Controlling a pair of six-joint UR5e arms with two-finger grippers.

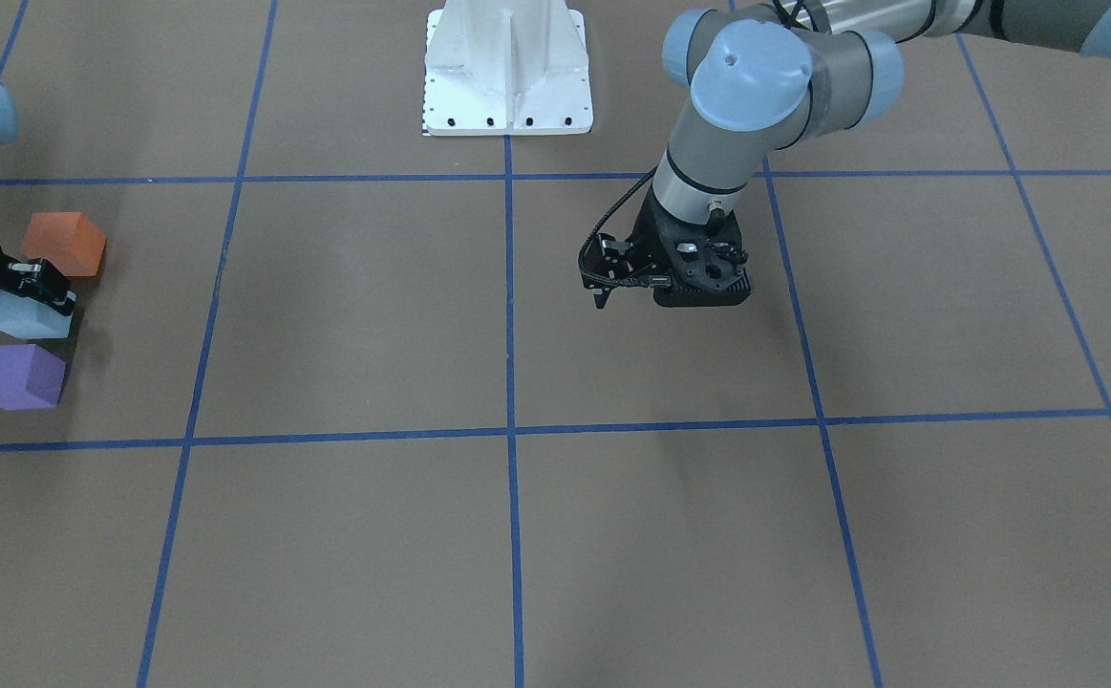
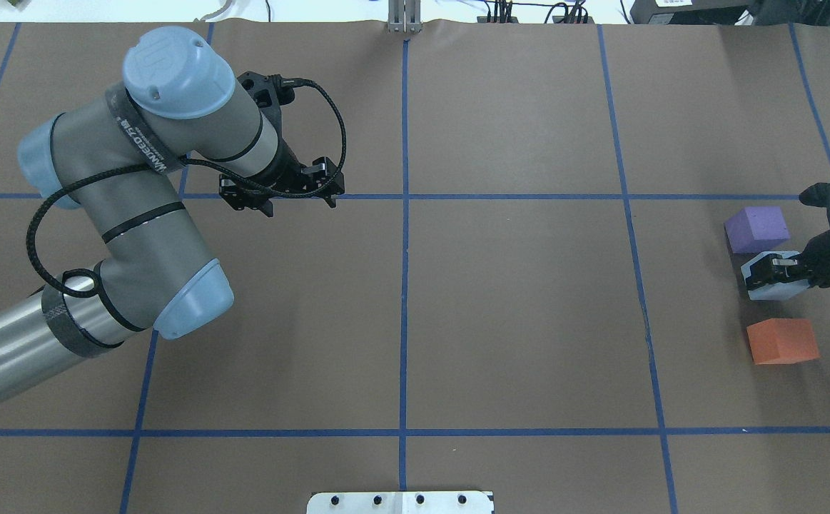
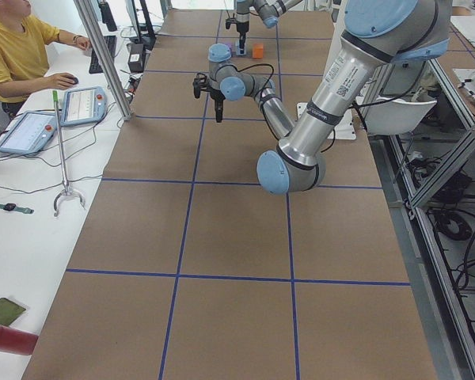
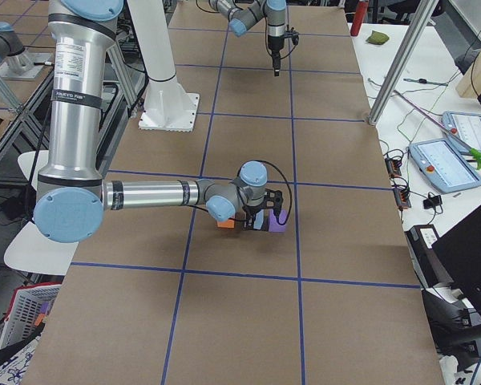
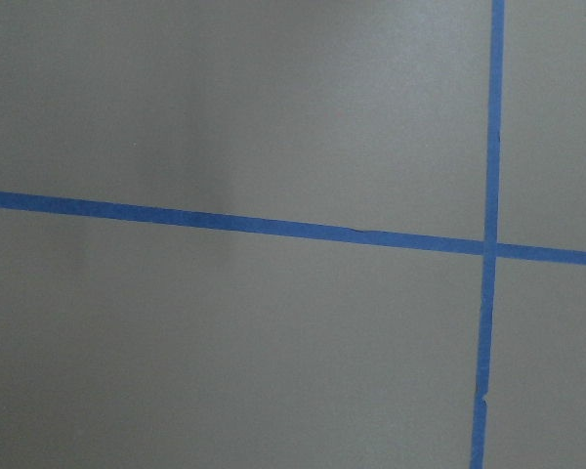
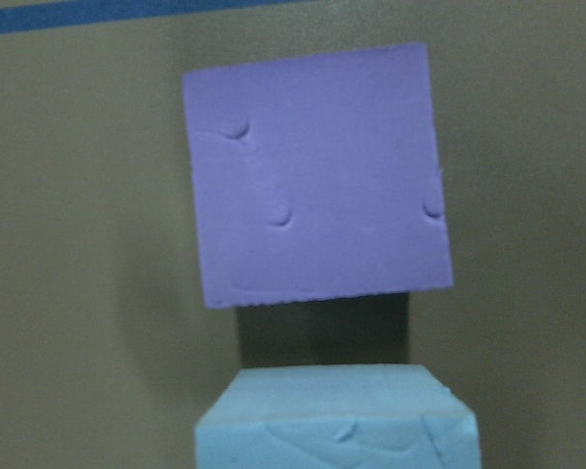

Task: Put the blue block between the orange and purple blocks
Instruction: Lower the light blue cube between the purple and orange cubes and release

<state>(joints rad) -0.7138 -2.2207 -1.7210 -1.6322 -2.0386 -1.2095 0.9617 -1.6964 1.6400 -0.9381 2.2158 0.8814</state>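
The blue block stands between the purple block and the orange block at the table's right side. My right gripper comes down on it from above, fingers closed on its sides. In the front-facing view the right gripper holds the blue block between the orange block and the purple block. The right wrist view shows the blue block close below and the purple block just beyond, a small gap between them. My left gripper hangs open and empty over bare table, far from the blocks.
The white robot base stands at the middle of the robot's edge of the table. Blue tape lines divide the brown table into squares. An operator and tablets are at a side desk beyond the table's far edge.
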